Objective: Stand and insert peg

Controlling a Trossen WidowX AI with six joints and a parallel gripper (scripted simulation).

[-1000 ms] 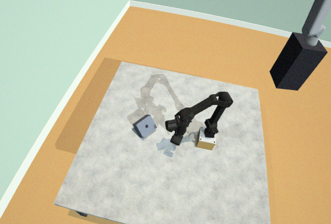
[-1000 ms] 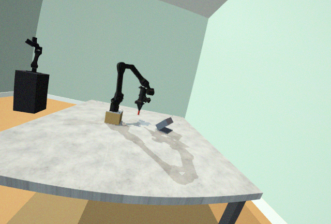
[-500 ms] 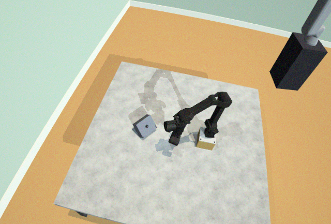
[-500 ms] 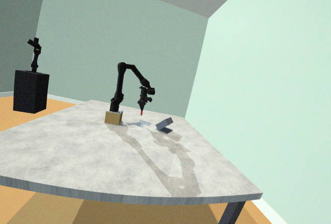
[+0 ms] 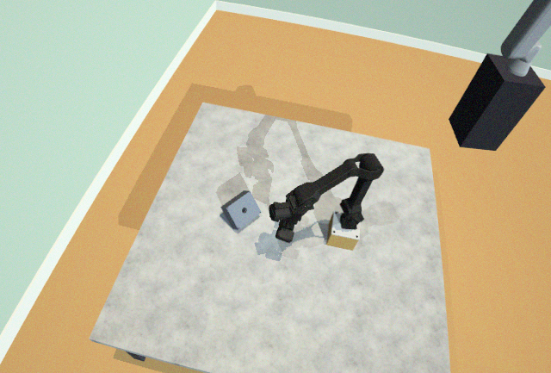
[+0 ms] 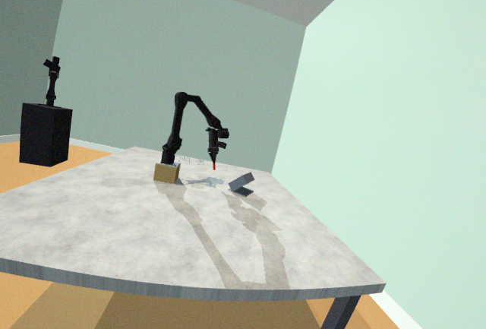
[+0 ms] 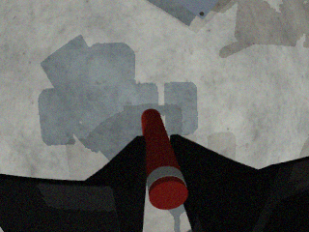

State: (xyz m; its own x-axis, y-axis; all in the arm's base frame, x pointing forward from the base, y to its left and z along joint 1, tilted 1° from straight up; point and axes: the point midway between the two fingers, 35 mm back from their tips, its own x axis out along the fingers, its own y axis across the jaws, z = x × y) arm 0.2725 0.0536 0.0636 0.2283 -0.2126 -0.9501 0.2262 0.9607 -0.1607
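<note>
The red peg [image 6: 214,166] [image 7: 161,157] is held between the fingertips of my gripper [image 6: 213,161] [image 7: 156,143], which is shut on it. The peg's grey-white band and one end are nearest the wrist camera. Its plain end points down toward the table and is above the surface in the exterior view, where the peg looks about upright. The top view hides the peg and fingertips behind the arm. The blue-grey sloped panel [image 5: 235,218] [image 6: 241,181] [image 7: 187,9] stands beyond the gripper, apart from the peg. Its round hole [image 5: 244,209] [image 7: 202,14] shows dark and empty.
My arm's base stands on a yellow block [image 5: 343,241] [image 6: 166,172] on the grey table [image 5: 267,307] [image 6: 118,231]. A second arm stands on a black pedestal [image 5: 493,106] [image 6: 45,134] off the table. Shadows of the arm fall around the panel.
</note>
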